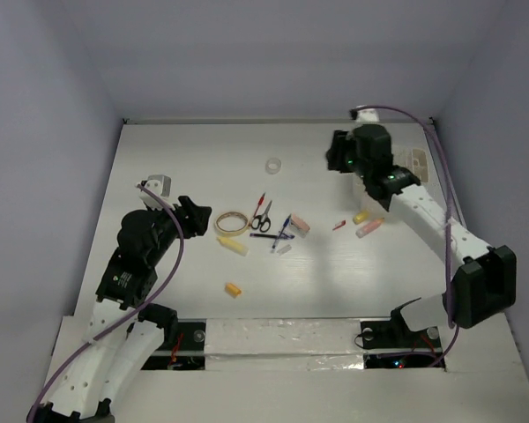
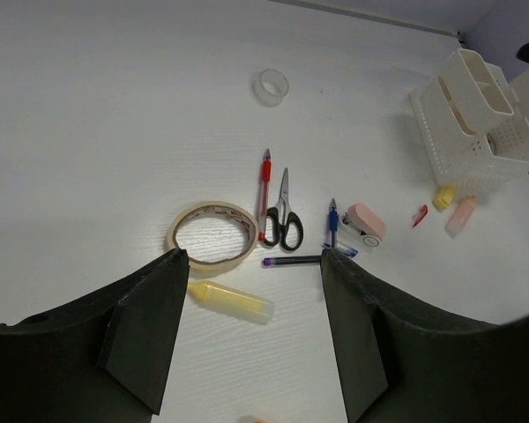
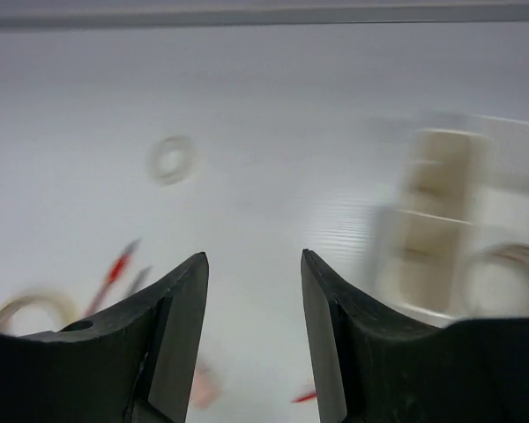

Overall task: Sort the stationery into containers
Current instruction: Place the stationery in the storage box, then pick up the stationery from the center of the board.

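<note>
Stationery lies loose mid-table: a beige tape roll [image 1: 232,221] [image 2: 212,233], scissors [image 1: 262,218] [image 2: 284,220], a red pen [image 2: 264,189], a blue pen [image 2: 332,222], a yellow tube [image 1: 232,245] [image 2: 232,301], a pink block [image 1: 300,224] and a clear tape roll [image 1: 274,166] [image 3: 171,159]. The white organiser [image 2: 476,115] [image 3: 436,220] stands at the far right, half hidden by the right arm in the top view. My left gripper [image 1: 194,216] [image 2: 253,260] hovers open just left of the beige roll, holding nothing. My right gripper [image 1: 339,157] [image 3: 254,257] is open and empty, raised left of the organiser.
A small yellow piece [image 1: 360,216], a pink tube [image 1: 370,228] and a red clip [image 1: 339,226] lie just in front of the organiser. An orange block [image 1: 234,289] sits alone nearer the front. White walls enclose the table. The right wrist view is motion-blurred.
</note>
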{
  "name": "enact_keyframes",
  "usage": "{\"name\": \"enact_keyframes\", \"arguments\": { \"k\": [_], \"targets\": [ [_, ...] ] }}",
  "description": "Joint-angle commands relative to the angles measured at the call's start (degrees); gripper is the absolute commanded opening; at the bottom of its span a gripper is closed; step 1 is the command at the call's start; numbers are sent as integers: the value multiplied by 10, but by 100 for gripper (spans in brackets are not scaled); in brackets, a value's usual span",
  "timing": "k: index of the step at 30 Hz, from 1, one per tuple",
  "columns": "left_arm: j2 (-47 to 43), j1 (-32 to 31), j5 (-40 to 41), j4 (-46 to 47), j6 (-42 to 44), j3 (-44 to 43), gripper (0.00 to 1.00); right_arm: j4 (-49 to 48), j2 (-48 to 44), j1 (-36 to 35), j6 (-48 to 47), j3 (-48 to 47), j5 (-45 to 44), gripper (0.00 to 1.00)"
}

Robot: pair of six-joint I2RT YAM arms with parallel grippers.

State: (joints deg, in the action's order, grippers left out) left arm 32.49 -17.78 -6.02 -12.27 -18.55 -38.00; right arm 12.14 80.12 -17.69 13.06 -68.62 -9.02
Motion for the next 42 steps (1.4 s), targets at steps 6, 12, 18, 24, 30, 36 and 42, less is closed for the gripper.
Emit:
{"name": "enact_keyframes", "arguments": {
  "k": [6, 12, 18, 24, 30, 36, 42],
  "targets": [
    [-12, 6, -6, 21, -2, 0, 58, -30, 160, -128, -15, -113, 104, 46],
    [-16, 12, -8, 22, -2, 0, 58, 11, 317, -128, 10, -261, 23, 52],
    [-16, 12, -13, 23, 0, 0, 58, 50, 463, -128, 40, -390, -36, 50],
    [-17, 12, -18, 25, 1, 0, 58, 60, 542, -128, 46, -455, -67, 48],
    [-19, 12, -19, 26, 1, 1, 58, 63, 585, -128, 54, -487, -47, 47],
    [-20, 12, -20, 26, 1, 1, 58, 90, 624, -128, 62, -533, -55, 34],
    [-22, 12, -20, 26, 1, 1, 57, 75, 589, -128, 64, -507, -72, 0]
  ]
}}
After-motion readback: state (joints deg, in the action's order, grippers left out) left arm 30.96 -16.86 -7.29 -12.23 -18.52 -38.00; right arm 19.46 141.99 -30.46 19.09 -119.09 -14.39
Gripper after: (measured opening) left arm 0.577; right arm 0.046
